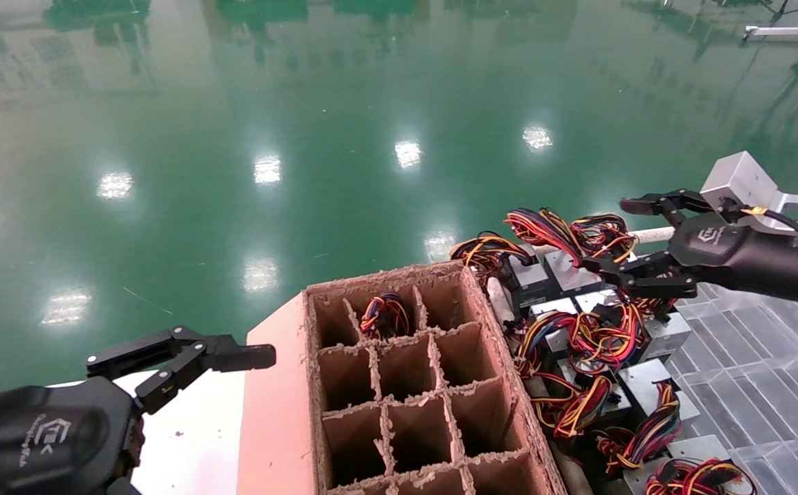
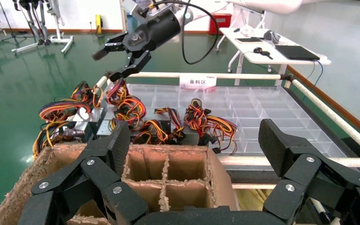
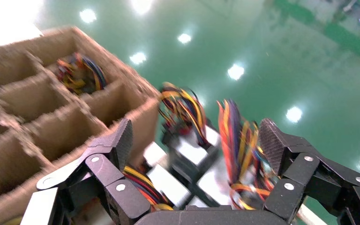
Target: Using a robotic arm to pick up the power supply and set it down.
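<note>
Several power supplies (image 1: 567,271), silver-grey boxes trailing red, yellow and black wires, lie piled to the right of a brown cardboard divider box (image 1: 502,344). One wire bundle (image 1: 385,315) sits in a far cell of that box. My right gripper (image 1: 605,234) hangs open above the far end of the pile and holds nothing. In the right wrist view it (image 3: 197,138) spans a power supply (image 3: 192,145) lying below it. My left gripper (image 1: 179,357) is open and empty at the near left. In the left wrist view it (image 2: 194,140) faces the box (image 2: 220,178).
A clear plastic tray with many compartments (image 1: 750,357) lies right of the pile, with a white tube rail (image 1: 650,235) along its far edge. A white surface (image 1: 192,426) lies left of the box. Green floor stretches beyond. A label sign (image 2: 198,82) stands on the rail.
</note>
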Controlling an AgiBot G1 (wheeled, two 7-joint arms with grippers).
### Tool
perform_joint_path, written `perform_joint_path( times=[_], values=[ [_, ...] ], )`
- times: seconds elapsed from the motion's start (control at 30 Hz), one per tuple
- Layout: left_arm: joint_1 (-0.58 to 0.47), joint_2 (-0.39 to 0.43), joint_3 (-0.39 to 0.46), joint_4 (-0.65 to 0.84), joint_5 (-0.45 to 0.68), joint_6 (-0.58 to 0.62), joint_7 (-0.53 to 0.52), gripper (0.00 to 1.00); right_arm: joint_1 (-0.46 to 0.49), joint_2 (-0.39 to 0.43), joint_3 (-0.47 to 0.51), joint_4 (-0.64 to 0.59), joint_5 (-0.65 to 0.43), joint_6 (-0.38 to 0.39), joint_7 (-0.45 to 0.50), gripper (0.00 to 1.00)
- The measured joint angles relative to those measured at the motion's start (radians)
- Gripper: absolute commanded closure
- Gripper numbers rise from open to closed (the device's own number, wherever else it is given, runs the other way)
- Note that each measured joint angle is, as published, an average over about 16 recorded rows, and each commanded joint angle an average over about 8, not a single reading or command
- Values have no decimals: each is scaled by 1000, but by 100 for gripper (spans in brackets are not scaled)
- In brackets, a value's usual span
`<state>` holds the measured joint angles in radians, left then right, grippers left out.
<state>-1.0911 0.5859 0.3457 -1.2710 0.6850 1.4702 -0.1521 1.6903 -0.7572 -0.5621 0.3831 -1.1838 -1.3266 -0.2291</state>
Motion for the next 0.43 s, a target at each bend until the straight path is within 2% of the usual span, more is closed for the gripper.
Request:
perform_joint_path(
  times=[0.2,0.43],
  values=[
    [0,0,0,0,0,0,0,0,-88,21,40,129,65,-24,60,0],
    [0,0,0,0,0,0,0,0,-140,33,64,204,103,-38,95,0]
  ],
)
